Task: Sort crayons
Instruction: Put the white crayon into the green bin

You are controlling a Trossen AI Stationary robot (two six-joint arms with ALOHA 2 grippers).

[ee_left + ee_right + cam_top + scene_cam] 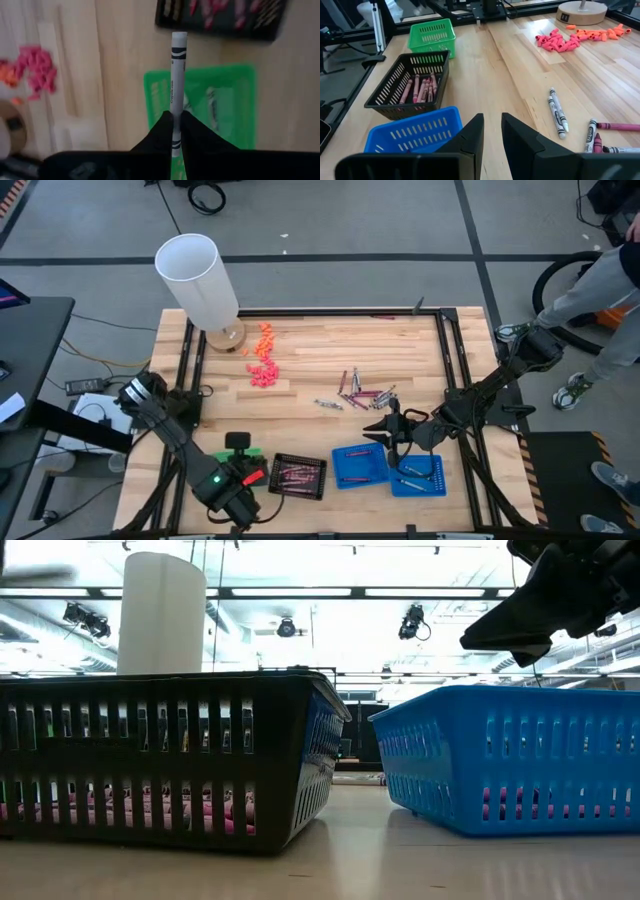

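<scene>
Over the green tray (227, 100), left gripper (176, 125) w/ jaws clamped on a silver-grey crayon (177, 75); label unreadable. Right gripper (492, 131) jaws narrowly apart, holding nothing, above blue trays (360, 465); loose crayons (360, 395) nearby on surface (330, 350).

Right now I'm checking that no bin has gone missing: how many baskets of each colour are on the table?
Green basket: 1
Black basket: 1
Blue baskets: 2
Total: 4
</scene>
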